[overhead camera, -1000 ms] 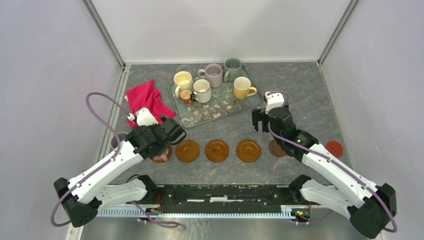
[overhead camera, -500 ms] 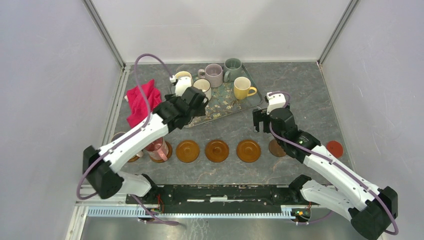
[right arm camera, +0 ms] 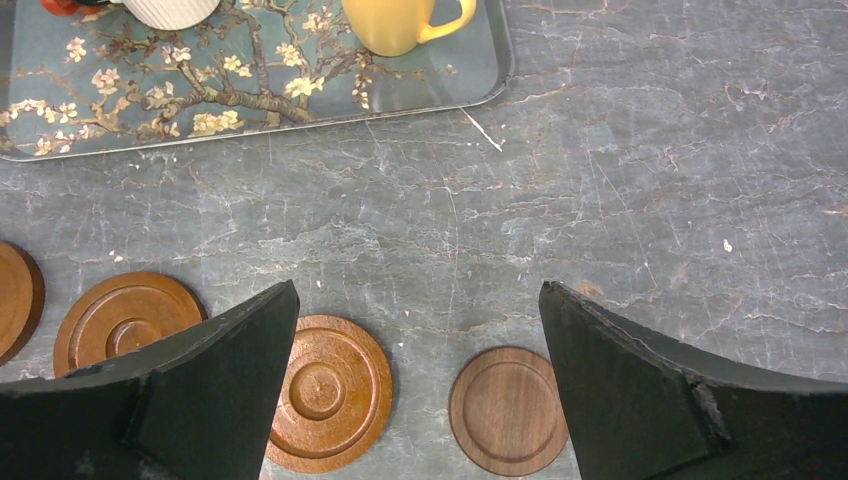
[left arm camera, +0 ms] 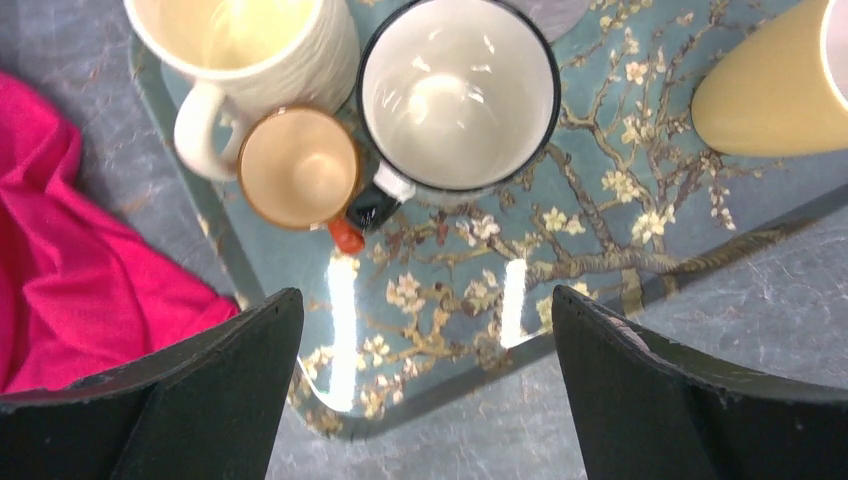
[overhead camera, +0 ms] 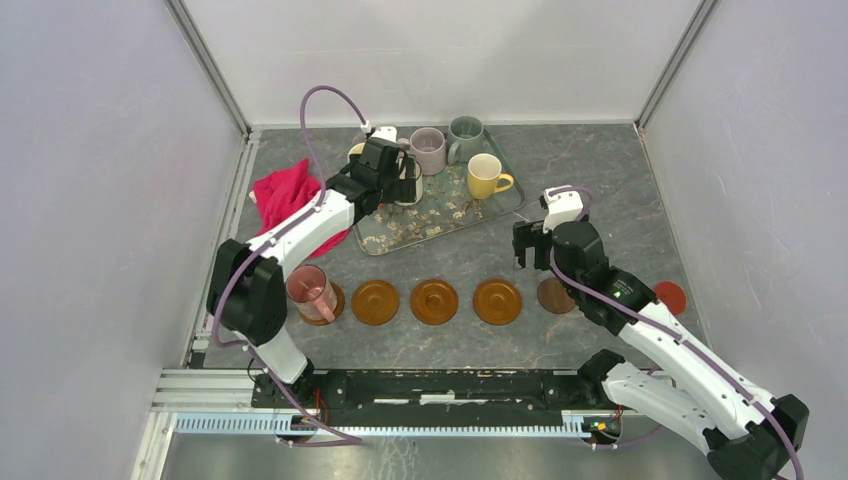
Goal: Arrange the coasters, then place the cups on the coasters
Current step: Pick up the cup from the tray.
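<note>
Several orange-brown coasters (overhead camera: 434, 301) lie in a row, with a dark brown coaster (overhead camera: 553, 296) and a red one (overhead camera: 668, 297) to their right. A pink cup (overhead camera: 310, 292) stands on the second coaster from the left. My left gripper (overhead camera: 398, 182) hangs open over the floral tray (overhead camera: 440, 222), above the near rim; in its wrist view I see a cream cup (left arm camera: 240, 40), a black-rimmed white cup (left arm camera: 458, 95) and a small orange cup (left arm camera: 298, 167). The mauve (overhead camera: 430, 150), grey-green (overhead camera: 466, 138) and yellow (overhead camera: 485, 175) cups stand on the tray too. My right gripper (right arm camera: 418, 290) is open and empty above the dark brown coaster (right arm camera: 508, 410).
A red cloth (overhead camera: 285, 200) lies crumpled left of the tray, touching its corner (left arm camera: 80, 260). White walls close in the table on three sides. The arm bases and a rail run along the near edge.
My left arm has swung away from the pink cup on the second coaster from the left, up and right to above the tray. The right arm has shifted slightly right.
</note>
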Controlling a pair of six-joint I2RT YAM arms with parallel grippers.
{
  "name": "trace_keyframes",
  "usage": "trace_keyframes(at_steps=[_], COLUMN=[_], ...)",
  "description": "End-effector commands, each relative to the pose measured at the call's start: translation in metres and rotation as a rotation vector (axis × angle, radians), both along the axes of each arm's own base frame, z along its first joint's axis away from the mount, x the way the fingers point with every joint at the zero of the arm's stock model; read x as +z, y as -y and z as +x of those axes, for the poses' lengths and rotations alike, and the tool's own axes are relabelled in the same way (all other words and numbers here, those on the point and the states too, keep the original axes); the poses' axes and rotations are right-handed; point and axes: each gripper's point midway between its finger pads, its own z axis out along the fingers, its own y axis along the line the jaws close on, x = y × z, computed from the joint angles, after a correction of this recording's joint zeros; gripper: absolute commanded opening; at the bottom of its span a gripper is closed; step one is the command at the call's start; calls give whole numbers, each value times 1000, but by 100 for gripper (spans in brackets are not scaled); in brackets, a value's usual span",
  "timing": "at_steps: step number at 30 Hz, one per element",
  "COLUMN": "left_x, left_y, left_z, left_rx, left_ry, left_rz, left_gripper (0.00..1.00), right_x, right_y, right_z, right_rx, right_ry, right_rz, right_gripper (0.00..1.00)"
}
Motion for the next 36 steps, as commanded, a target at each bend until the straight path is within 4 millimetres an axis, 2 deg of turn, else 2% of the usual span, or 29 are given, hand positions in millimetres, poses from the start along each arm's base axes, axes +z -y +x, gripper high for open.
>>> trace_keyframes(at_steps=[1,6,10,17,24,29,36], left_x=[19,-2,-22,-37,-41,-43,-53], left_y=[22,15,14,24,47,62,46], left_z=[37,54,58,52,38,31,41], left_rx=[-140,-146,-158,-195,-233,-231,-45], left_ry=[88,52,6,-32,-47,-47,-51], left_rz=[5,35,77,37,21,-7,17], left_gripper=[100,100,100,100,99,94,79], right_x=[23,27,29,29,27,26,26], right_y=[-2,-1,2,4,6,7,7], right_z=[-1,-2,-4,-6,-6,-6,-7], right_rx=[17,18,14,11,5,4,5], right_ry=[44,50,56,64,67,68,67], right_rz=[25,22,24,21,19,16,16], right_gripper=[98,98,98,98,98,98,98])
